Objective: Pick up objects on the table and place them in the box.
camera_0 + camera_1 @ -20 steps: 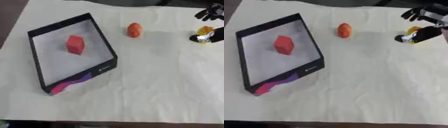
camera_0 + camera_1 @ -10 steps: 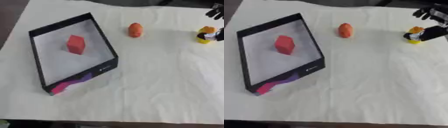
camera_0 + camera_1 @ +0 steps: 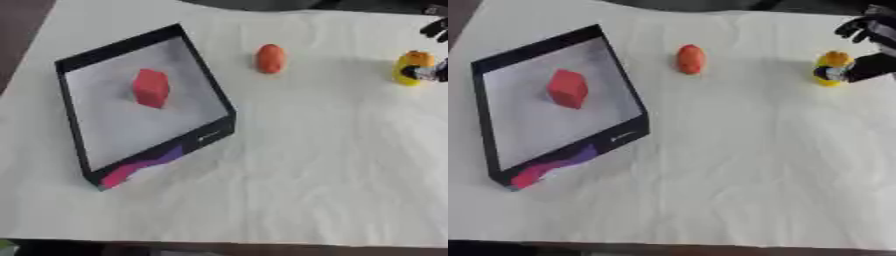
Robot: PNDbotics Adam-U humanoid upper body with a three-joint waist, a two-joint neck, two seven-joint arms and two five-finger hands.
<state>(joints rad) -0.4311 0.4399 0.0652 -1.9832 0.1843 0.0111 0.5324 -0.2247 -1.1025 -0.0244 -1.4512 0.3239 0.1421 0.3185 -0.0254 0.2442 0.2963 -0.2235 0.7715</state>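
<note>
A black-rimmed box [image 3: 208, 82] lies tilted on the left of the white cloth, with a red block [image 3: 150, 88] inside it. An orange egg-shaped object [image 3: 270, 58] lies on the cloth right of the box. At the far right stands a small yellow toy [image 3: 830, 68] with an orange top. My right hand [image 3: 871, 64] comes in from the right edge. One dark part of it reaches across the toy's front, and its fingers [image 3: 859, 28] are spread above the toy, apart from it. They do not close round the toy. My left hand shows in neither view.
The white cloth [image 3: 306, 165] covers the table, whose front edge runs along the bottom of the views. A magenta and purple patch [image 3: 544, 168] marks the box's near wall.
The yellow toy, mostly covered by my right hand 1.0 s ago, now shows more. My right hand has drawn back a little toward the right edge.
</note>
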